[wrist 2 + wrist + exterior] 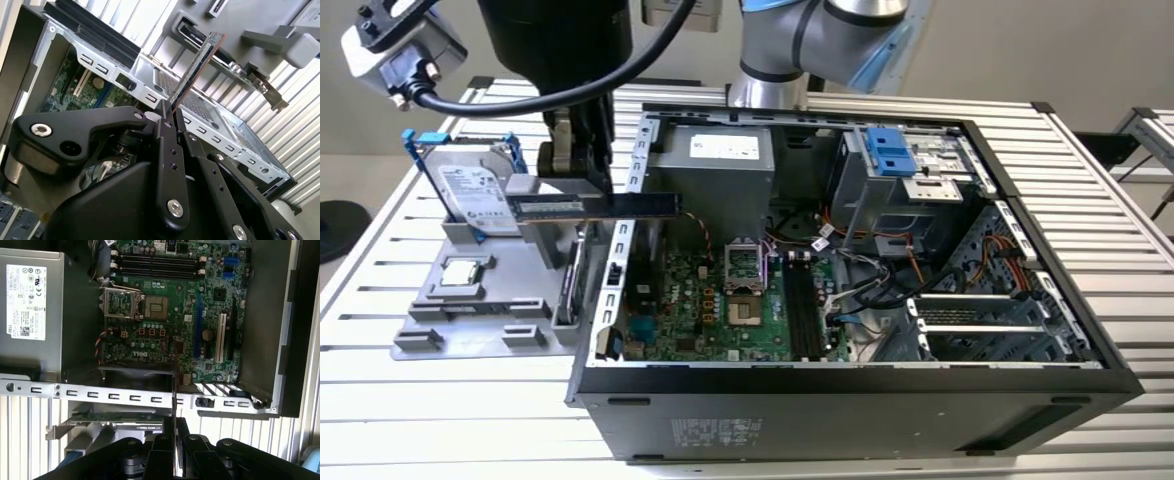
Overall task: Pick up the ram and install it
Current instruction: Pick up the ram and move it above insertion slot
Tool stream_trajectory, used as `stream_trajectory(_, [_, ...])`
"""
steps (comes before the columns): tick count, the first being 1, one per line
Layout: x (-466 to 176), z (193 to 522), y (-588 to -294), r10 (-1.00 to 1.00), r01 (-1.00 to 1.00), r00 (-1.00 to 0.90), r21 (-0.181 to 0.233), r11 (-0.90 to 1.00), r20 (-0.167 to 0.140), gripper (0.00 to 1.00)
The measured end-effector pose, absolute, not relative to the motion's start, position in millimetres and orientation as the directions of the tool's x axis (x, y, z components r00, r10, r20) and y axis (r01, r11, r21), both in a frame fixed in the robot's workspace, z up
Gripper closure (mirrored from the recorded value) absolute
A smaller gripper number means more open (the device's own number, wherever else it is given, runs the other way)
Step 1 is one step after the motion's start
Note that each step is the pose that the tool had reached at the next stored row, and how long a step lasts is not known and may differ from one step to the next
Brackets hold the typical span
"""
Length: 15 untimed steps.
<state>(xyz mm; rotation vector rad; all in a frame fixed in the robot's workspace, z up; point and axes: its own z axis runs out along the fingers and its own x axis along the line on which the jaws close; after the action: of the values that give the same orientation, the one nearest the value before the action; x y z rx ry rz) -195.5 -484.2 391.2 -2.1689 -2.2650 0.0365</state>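
- At the exterior view's left, the grey holder tray [467, 300] sits beside the computer case [854, 410].
- Above the case's left wall, the gripper [576, 180] is clamped on the ram [620, 205], seemingly near its middle.
- Rightward lie the memory slots [801, 305]; a level, slot-parallel carry would suit best.

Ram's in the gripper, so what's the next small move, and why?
Probably carry the ram toward the exterior view's right, over the slots. The gripper clamps it above the case wall, short of the slots on the board.
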Motion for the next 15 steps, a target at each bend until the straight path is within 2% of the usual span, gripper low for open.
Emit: stream_trajectory(15, [-179,391,-484,0.999,0.999,-0.043,-0.021,0.043,-0.012,1.0])
